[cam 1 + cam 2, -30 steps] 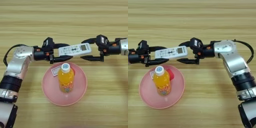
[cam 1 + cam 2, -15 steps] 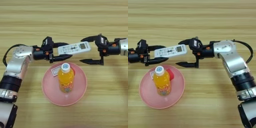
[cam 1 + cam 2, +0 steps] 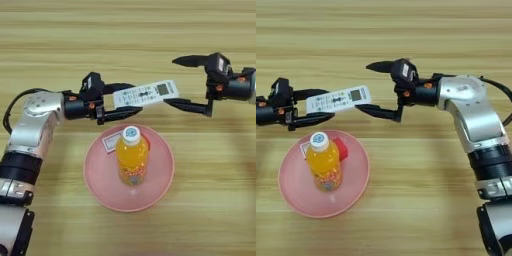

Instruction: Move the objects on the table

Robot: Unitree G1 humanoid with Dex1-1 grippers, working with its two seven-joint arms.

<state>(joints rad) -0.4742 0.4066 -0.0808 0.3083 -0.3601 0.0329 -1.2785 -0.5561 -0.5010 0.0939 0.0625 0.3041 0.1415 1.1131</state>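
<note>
Now the left gripper (image 3: 116, 102) is clamping the remote (image 3: 145, 94) by its button end, holding it in the air just above the far rim of the plate (image 3: 160, 182). The right gripper (image 3: 192, 82) is hanging spread wide at the remote's screen end, one black finger above and one below, gripping nothing. The bottle (image 3: 132, 162) is standing upright in the middle of the plate, white cap up, with the red cube (image 3: 341, 148) tucked just behind it.

That remote is looking light and rigid, a smooth plastic bar; I'd judge the narrow long edges the safest place to pinch, near either end, since held by one end it may tilt or slip. The bottle is looking heavier with liquid, rounded and slick, likely best taken around its body below the cap, and easy to topple.

Writing on the remote's buttons and on the bottle's label is too small to read. The tabletop (image 3: 60, 45) is carrying the plate and what is on it.
</note>
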